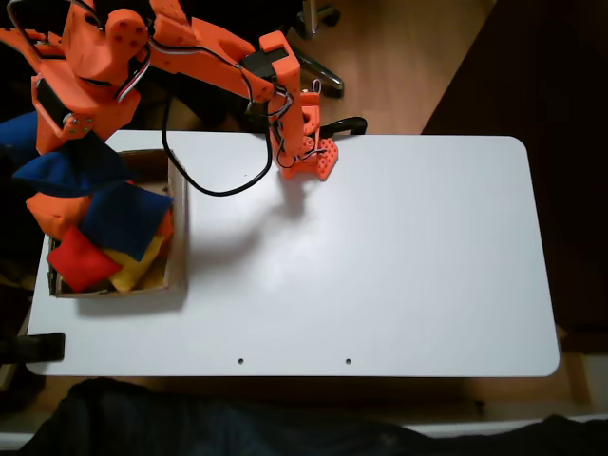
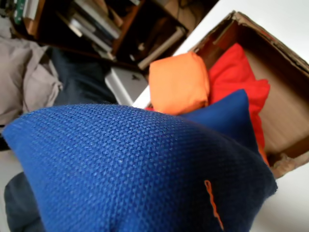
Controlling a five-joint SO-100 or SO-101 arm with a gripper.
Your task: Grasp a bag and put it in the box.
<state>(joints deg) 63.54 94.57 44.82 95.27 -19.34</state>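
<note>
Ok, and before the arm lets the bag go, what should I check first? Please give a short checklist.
1. Bag lifted off the table: ok.
2. Bag above the box: ok in the wrist view.
3. Bag centred over the box: not ok; in the fixed view it hangs over the far left corner.
4. Room inside: cannot tell; second blue bag, red bag, orange bag and yellow bag are piled there.
5. Cable apart from the bag: ok.

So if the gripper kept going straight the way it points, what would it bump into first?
Probably the beanbags piled in the box. The gripper's blue beanbag hangs above them, nearest the other blue beanbag, though depth is unclear.
</note>
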